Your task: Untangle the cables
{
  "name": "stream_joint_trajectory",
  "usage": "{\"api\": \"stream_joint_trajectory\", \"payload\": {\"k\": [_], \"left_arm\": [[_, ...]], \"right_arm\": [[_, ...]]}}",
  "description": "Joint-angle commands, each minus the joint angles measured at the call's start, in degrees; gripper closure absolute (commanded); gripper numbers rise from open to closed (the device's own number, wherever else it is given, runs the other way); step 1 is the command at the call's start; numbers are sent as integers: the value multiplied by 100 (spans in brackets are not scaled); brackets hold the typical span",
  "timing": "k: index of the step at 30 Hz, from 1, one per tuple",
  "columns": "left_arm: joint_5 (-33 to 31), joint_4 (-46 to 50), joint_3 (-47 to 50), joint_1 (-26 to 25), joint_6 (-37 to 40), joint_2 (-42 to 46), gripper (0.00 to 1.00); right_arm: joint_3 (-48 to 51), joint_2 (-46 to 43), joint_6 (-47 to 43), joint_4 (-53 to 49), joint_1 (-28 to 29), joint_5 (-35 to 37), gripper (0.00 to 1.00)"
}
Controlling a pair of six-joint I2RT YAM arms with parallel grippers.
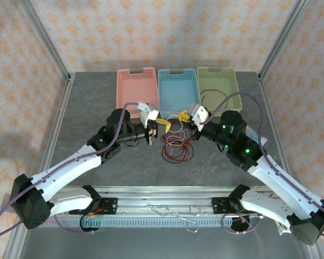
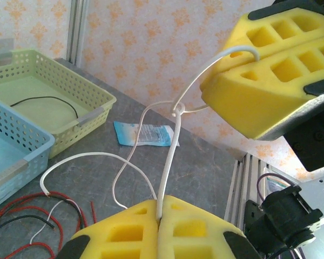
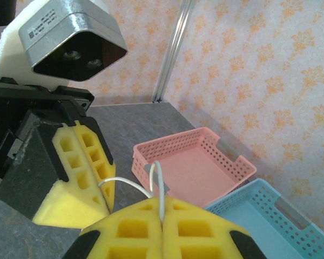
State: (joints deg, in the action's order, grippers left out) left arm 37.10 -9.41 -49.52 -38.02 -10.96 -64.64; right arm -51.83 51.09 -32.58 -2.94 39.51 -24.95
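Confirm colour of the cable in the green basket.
That cable is black; left wrist view shows it best.

The thin white flexible cable (image 2: 171, 145) vanishes into the seam of the left claw (image 2: 159, 215), and likewise inside the right claw (image 3: 162, 213). Left of the left claw, thin red wire loops (image 2: 21, 199) and a pale blue perforated plastic basket (image 2: 11, 156) run past the edge. Beyond it, print on the small light-blue plastic packet (image 2: 146, 134) is blurred. Under both claws, the tangle of red, black and white wires (image 1: 177, 147) is too small to sort.
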Motion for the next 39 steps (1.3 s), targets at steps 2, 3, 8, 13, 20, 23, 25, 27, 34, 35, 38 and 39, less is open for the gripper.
{"api": "stream_joint_trajectory", "payload": {"k": [2, 3, 8, 13, 20, 23, 25, 27, 34, 35, 38, 39], "left_arm": [[140, 316, -474, -133, 376, -22, 100], [126, 385, -532, -151, 414, -60, 100], [12, 413, -617, -188, 394, -135, 100], [-422, 449, -647, -190, 318, -135, 100], [-1544, 761, -748, -188, 98, -189, 100], [-1340, 605, -737, -188, 0, -145, 100], [-988, 464, -737, -188, -20, -116, 100], [-640, 309, -690, -188, 5, -77, 85], [-529, 386, -163, -191, 300, 547, 46], [-629, 367, -54, -188, 292, 700, 46], [-1137, 270, 178, -182, 231, 1032, 47], [-1262, 252, 189, -182, 227, 1084, 48]], "right_arm": [[82, 26, 132, 144, 46, -214, 100], [77, 54, 137, 145, 64, -244, 100], [41, 180, -4, 66, 209, -192, 100], [59, 197, -52, 85, 292, -186, 100], [130, 125, -34, 139, 338, -215, 100], [128, 172, -31, 83, 364, -258, 100], [136, 208, -16, 99, 380, -228, 100], [146, 214, 41, 184, 382, -59, 100], [209, 64, 96, 435, 374, 904, 100], [209, 52, 110, 405, 374, 904, 100], [137, 69, 194, 241, 365, 679, 100], [101, 93, 238, 173, 360, 608, 100]]}}
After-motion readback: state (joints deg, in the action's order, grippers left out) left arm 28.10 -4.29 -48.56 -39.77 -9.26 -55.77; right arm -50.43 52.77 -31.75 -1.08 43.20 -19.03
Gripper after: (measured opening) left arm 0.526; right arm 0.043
